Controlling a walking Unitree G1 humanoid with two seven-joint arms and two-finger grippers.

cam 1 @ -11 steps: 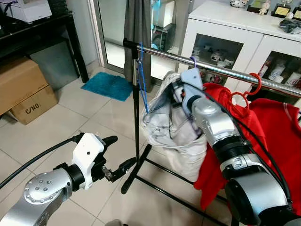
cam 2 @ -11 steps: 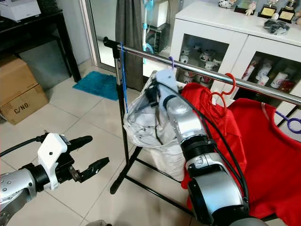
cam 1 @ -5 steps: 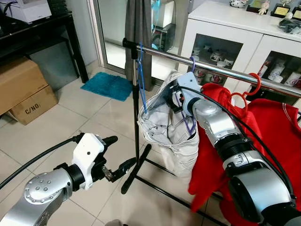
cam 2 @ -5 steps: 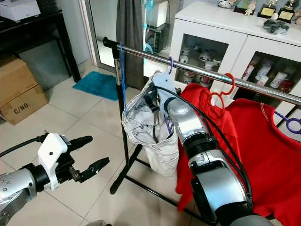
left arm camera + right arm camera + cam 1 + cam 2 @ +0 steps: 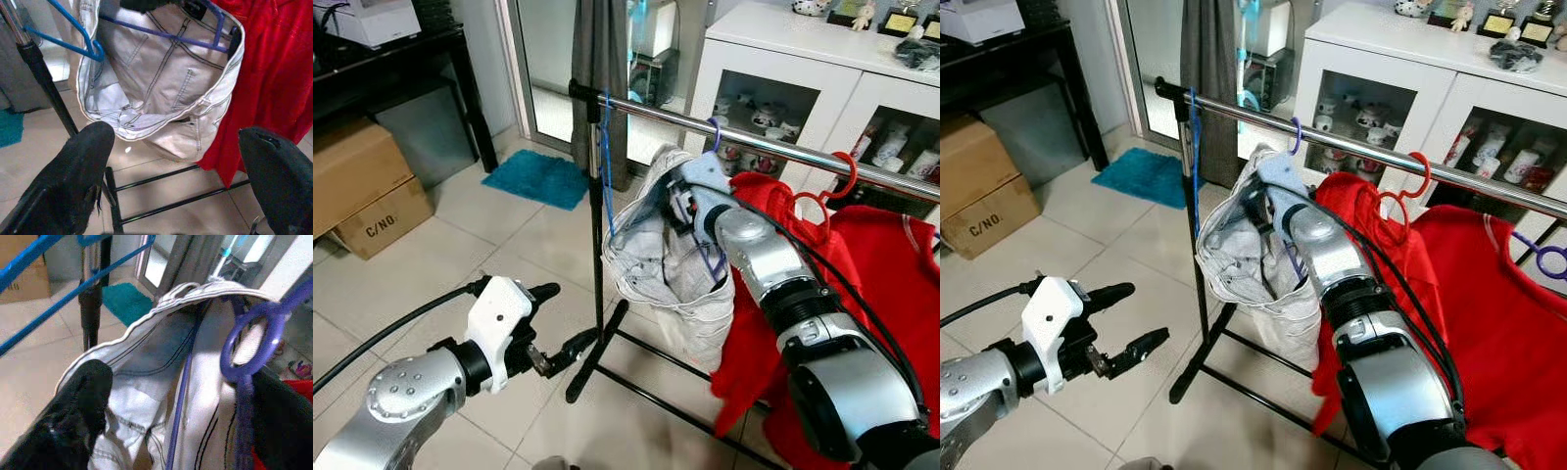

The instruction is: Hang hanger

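Two grippers: our right gripper (image 5: 186, 396) sits spread around the purple hanger (image 5: 247, 340) with pale jeans (image 5: 656, 264) under the rail (image 5: 773, 147), left gripper (image 5: 558, 323) open, idle.

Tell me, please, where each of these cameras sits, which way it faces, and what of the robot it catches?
Left eye view: on the head, looking forward and down at the clothes rail; both silver arms show, left gripper low, right gripper at the white jeans.
Right eye view: the same scene, from the other eye.
Left wrist view: looks along its two spread black fingers forward and down at the jeans on the purple hanger.
Right wrist view: looks along its fingers at the purple hanger's neck.
Shared: both wrist views also catch the blue hanger.
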